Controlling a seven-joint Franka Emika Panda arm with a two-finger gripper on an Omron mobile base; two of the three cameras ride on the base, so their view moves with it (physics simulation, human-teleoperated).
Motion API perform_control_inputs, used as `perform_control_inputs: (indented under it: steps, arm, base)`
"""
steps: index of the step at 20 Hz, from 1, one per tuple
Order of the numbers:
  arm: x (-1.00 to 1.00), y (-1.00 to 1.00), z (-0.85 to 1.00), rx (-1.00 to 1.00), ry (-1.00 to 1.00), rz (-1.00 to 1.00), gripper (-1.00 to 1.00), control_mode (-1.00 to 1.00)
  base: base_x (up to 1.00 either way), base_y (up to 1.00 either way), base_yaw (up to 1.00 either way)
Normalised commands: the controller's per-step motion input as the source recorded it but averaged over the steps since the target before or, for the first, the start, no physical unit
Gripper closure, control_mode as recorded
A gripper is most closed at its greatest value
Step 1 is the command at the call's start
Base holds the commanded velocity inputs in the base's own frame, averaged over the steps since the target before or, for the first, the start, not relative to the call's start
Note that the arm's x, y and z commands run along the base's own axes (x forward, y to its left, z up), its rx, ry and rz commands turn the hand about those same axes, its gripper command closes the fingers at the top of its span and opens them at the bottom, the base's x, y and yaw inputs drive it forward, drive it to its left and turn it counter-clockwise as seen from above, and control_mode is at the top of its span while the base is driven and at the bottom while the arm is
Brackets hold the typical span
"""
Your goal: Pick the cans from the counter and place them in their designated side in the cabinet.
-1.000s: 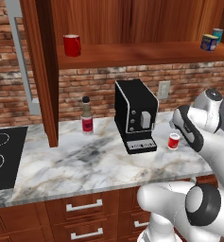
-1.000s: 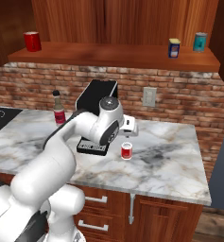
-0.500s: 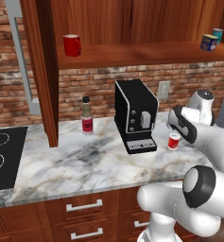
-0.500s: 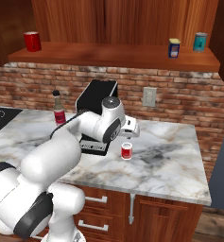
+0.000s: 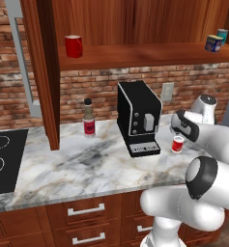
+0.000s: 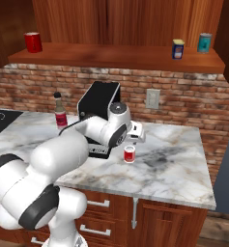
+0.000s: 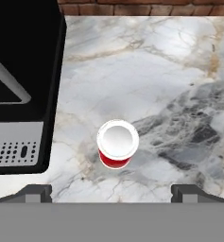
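Kitchen: marble counter [image 5: 87, 164], brick backsplash [image 5: 96, 91], coffee machine [image 5: 137, 118], stovetop [image 5: 2, 159], wooden cabinet [image 5: 135, 29].

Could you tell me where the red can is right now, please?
The red can stands upright on the marble counter, just right of the black coffee machine in both base views, below the open end effector, which is not touching it.

The long white-and-grey veined marble counter [image 5: 77, 164] looks polished and smooth, with a soft sheen. The wall behind is rough matt red brick [image 5: 96, 89]. The reddish-brown wooden cabinet shelf [image 6: 111, 55] has visible grain and a satin finish. The boxy black coffee machine [image 5: 137, 118] looks like glossy plastic, and the small red can with a white top [image 7: 117, 144] has a smooth, slightly shiny lid. The drawer handles [image 5: 86, 210] look like brushed silver metal.
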Motion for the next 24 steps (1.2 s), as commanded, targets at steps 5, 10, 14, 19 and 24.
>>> perform_control_inputs:
  steps: [5,10,14,19,24]
  arm:
    - [0.10,-0.06,-0.20,0.00,0.01,0.00,-1.00,-1.00]
    - [0.11,-0.03,-0.19,0.00,0.01,0.00,-1.00,-1.00]
    - [0.12,-0.02,-0.20,0.00,0.02,0.00,-1.00,-1.00]
    - [0.14,0.00,-0.21,0.00,0.02,0.00,-1.00,-1.00]
    - [0.13,-0.01,-0.22,0.00,0.02,0.00,-1.00,-1.00]
  base:
    - [0.00,0.00,0.00]
    - [0.00,0.00,0.00]
    - [0.00,0.00,0.00]
    - [0.00,0.00,0.00]
    - [0.00,0.00,0.00]
